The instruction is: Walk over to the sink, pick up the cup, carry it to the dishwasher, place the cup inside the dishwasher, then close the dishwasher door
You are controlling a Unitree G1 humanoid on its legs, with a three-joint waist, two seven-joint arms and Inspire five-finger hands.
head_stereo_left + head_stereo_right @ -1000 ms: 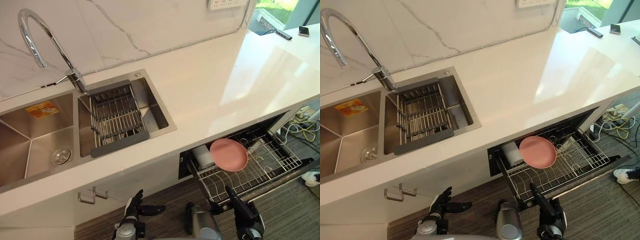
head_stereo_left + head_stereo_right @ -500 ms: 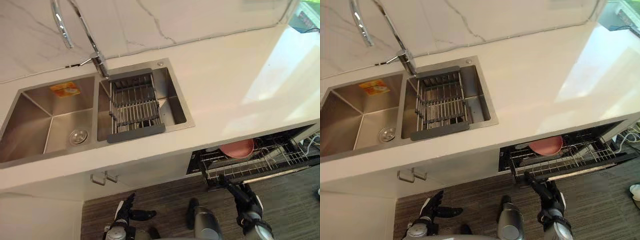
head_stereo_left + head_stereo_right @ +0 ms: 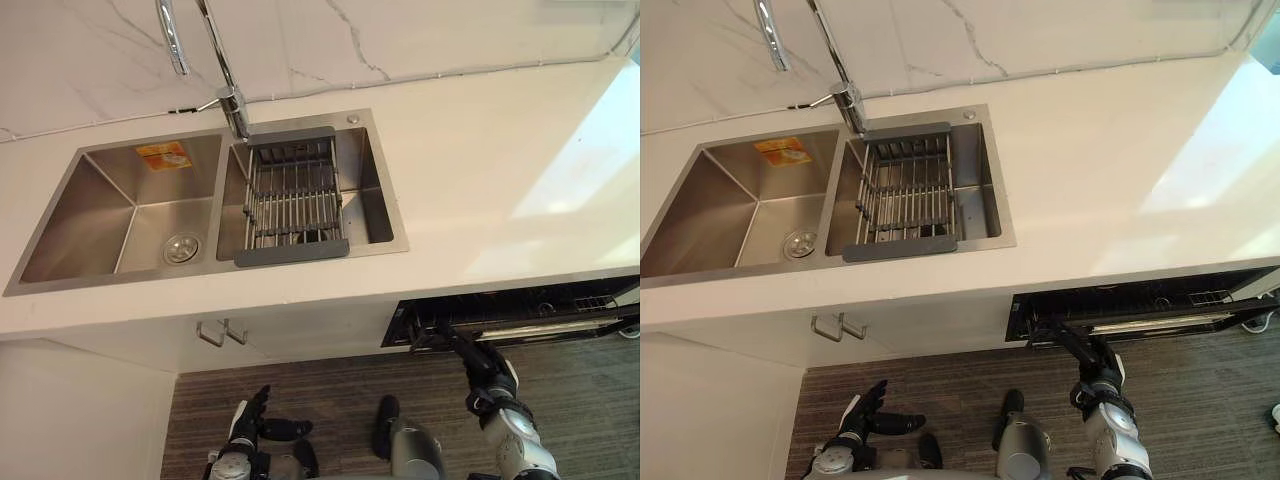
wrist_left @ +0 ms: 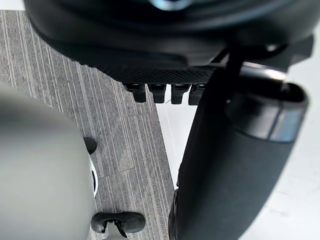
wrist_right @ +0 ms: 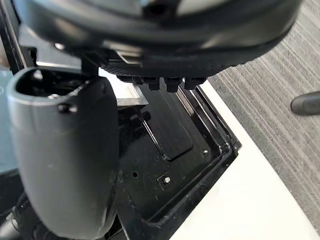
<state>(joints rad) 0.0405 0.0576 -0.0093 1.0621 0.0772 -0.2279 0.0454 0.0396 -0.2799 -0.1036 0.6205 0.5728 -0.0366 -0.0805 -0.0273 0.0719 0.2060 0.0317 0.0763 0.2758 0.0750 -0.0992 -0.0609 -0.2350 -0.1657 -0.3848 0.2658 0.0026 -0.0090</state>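
Closing step — dishwasher (image 3: 520, 318) nearly shut.
Right hand (image 3: 480, 362), fingers straight, at its near edge; push inward. Left hand (image 3: 248, 420) loose-fingered.

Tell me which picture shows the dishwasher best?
The right eye view: the dishwasher is a dark opening under the counter, the right hand at it. The left eye view shows the same. The right wrist view shows its black panel close up.
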